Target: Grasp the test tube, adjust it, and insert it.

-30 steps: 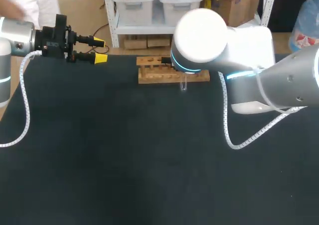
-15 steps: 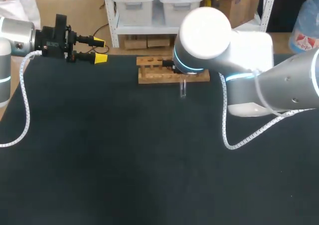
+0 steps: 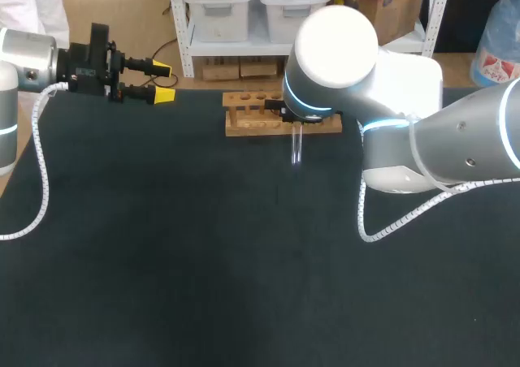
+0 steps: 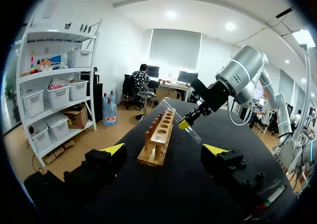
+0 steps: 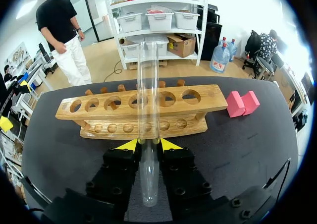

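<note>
1. The right pincer (image 5: 148, 143) is closed on the test tube (image 5: 148, 110). Its yellow tips press the glass from both sides, low on the tube's length.
2. In the head view the tube runs out from under the right wrist, in front of the wooden rack (image 3: 244, 115) and above the table (image 3: 162, 261). It sits in none of the rack's holes.
3. Compared with a second ago, more of the tube shows below the wrist. Its free end now reaches further out from the rack's front edge, and the right arm has shifted a little with it.
4. In the left wrist view the tube slants beside the rack's top bar.
5. The left pincer (image 3: 161, 81) stays at the table's far left corner, fingers spread and holding nothing.
6. Two pink blocks (image 5: 242, 103) lie just beyond one end of the rack.
</note>
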Robot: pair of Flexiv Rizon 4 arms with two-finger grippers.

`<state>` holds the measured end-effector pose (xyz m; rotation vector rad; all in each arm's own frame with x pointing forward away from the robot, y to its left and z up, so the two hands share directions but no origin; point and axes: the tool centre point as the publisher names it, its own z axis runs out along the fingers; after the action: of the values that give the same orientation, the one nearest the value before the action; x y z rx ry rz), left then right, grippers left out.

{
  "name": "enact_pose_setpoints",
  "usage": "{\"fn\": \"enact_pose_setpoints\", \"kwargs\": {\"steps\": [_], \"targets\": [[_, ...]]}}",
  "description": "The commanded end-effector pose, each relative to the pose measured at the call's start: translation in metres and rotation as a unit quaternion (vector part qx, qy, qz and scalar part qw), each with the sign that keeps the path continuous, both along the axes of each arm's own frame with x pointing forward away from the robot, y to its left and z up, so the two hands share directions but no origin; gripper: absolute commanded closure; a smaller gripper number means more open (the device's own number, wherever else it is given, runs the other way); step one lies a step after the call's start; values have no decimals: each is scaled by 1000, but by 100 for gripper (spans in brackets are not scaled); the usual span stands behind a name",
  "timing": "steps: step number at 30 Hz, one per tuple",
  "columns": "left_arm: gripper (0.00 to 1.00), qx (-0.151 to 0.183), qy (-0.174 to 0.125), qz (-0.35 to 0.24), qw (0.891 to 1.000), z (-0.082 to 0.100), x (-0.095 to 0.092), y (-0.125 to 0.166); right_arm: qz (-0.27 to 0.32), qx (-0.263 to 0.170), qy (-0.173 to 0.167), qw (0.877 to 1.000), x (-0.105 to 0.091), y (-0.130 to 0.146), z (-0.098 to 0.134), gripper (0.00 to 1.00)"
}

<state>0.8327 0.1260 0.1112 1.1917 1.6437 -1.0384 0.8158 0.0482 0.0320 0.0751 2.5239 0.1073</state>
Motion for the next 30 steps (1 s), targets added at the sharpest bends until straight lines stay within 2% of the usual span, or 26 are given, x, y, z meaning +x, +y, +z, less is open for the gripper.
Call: {"fn": "enact_pose_setpoints", "kwargs": {"steps": [1,10,22,30], "targets": [[0,-1,-1,0,1000,-1,0,0,1,1,5,1000,1,-1,-1,100],[0,-1,-1,0,1000,-1,0,0,0,1,6,1000,-3,0,2,100],[0,-1,-1,0,1000,-1,0,0,-6,3,0,1000,-21,2,18,100],[0,-1,-1,0,1000,-1,0,0,-4,1,-35,999,-31,-1,40,100]]}}
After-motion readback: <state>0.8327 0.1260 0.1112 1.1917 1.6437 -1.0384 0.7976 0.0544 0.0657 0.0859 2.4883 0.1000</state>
